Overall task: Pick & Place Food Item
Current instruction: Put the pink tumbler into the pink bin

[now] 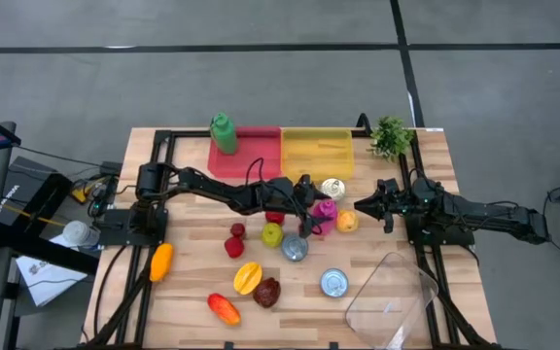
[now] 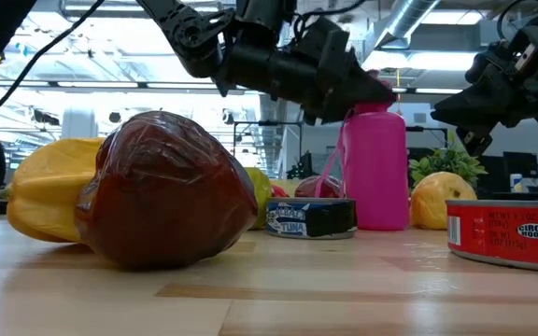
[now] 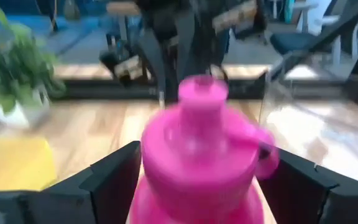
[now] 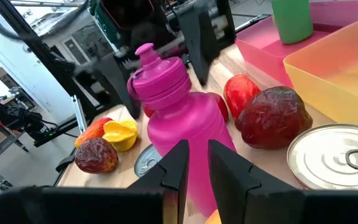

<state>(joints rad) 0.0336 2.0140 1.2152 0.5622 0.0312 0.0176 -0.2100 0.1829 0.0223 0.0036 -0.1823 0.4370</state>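
Near the middle of the table, standing up on the wood: the pink bottle (image 1: 325, 213). Not lifted yet. Not in any tray.

Around its top half, the left gripper (image 1: 311, 220). Wide, with one dark finger (image 3: 114, 177) on each side of the bottle. Hard to say if touching or squeezing yet. Looks like the start of a grab, not a sure hold.

Just across from the bottle, on its other side, the right gripper (image 1: 363, 206). Narrow, fingers almost together, holding nothing. Seems to be waiting.

At the back of the table, side by side, the pink tray (image 1: 253, 160) and the yellow tray (image 1: 316, 154). Already standing in the pink tray, a green bottle (image 1: 224, 133). Nothing to be seen in the yellow one.

Out on the wood near the bottle: an orange fruit (image 1: 347, 221), a yellow fruit (image 1: 247, 277), a dark red fruit (image 1: 267, 292) and a few cans (image 1: 333, 283).

So, a guess: only the first bit under way. Left to do: squeeze, lift, carry to a tray, let go.
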